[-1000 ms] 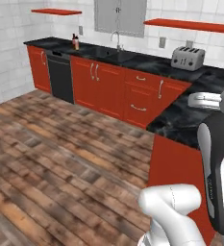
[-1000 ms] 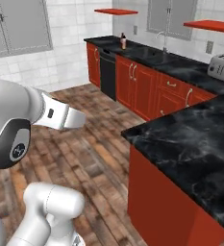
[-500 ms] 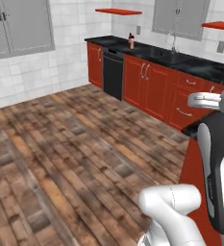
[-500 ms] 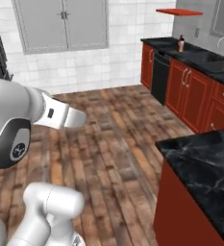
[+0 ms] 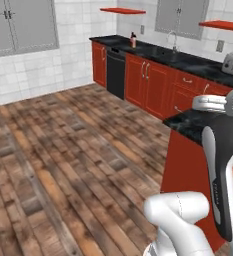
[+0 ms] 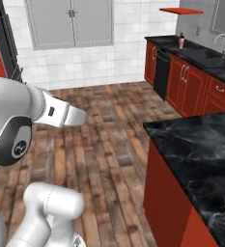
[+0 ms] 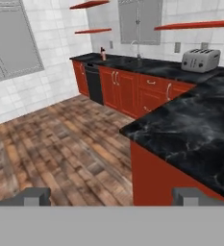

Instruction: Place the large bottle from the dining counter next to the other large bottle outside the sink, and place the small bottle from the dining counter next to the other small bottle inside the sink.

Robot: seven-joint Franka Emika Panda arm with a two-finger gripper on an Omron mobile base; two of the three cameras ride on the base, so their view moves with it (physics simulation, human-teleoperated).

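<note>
Since a second ago our base has turned left, so both base views now take in more wood-plank floor (image 5: 63,150) and the grey wall cabinets (image 6: 70,21), while the far counter (image 5: 158,52) has slid toward the right. No brand, label or writing is readable anywhere we look. Our gripper (image 7: 111,196) stands wide, its two dark tips far apart with nothing between them. A large bottle (image 5: 133,40) stands on the far black counter, left of the faucet (image 7: 137,48); we also see it in the hand view (image 7: 103,54). The dining counter (image 7: 190,129), black marble over red cabinets, lies close on our right, and the part we see is bare. A toaster (image 7: 200,60) sits on the back counter. Red shelves (image 7: 92,5) hang on white tile.
</note>
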